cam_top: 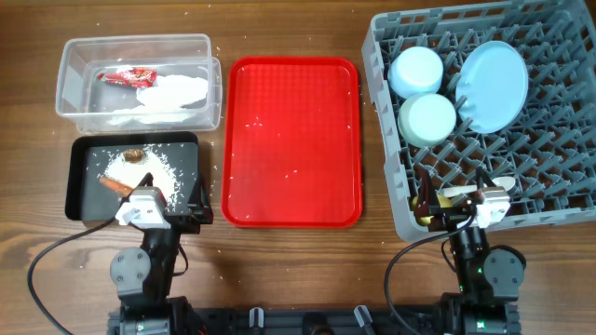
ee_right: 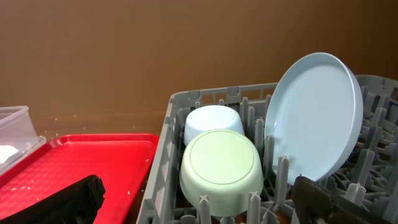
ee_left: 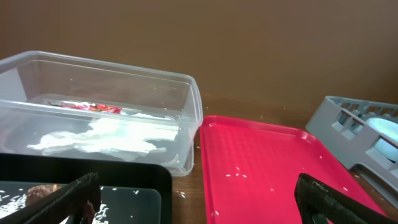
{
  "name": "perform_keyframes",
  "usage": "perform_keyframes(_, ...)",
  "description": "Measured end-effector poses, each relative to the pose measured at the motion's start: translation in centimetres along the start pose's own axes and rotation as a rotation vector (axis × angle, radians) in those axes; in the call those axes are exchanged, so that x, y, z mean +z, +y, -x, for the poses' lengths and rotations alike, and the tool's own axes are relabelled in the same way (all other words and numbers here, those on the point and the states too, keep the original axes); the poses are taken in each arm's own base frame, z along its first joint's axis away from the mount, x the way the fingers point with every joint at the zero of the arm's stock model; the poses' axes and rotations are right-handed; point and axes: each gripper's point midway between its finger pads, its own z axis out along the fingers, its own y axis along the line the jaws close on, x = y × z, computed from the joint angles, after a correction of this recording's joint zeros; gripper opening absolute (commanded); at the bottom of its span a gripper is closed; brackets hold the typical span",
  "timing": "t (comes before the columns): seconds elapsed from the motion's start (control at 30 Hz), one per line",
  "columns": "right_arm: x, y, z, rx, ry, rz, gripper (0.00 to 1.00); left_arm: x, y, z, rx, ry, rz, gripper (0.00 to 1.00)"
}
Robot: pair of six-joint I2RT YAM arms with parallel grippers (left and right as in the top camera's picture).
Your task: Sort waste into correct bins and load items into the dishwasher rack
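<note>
The clear tub holds a red wrapper and a white napkin. Rice, a carrot piece and a brown scrap lie in the black tray. The grey rack carries two teal bowls, a blue plate standing on edge, a white spoon and a partly hidden yellow cup. My left gripper is open and empty over the black tray's near right corner. My right gripper is open and empty at the rack's near edge.
A flat red serving tray with a few stray rice grains lies between the bins and the rack. More grains dot the wooden table around the black tray. Both arm bases stand at the table's front edge.
</note>
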Motion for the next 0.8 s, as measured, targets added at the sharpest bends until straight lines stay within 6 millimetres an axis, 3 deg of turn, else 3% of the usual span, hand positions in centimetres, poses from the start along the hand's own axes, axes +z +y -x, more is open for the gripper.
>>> perform_keyframes(0.8,0.0,0.0,0.0,0.0,0.0,0.0,1.0,-0.4,-1.0,-0.6,0.006,-0.004,-0.035,1.0)
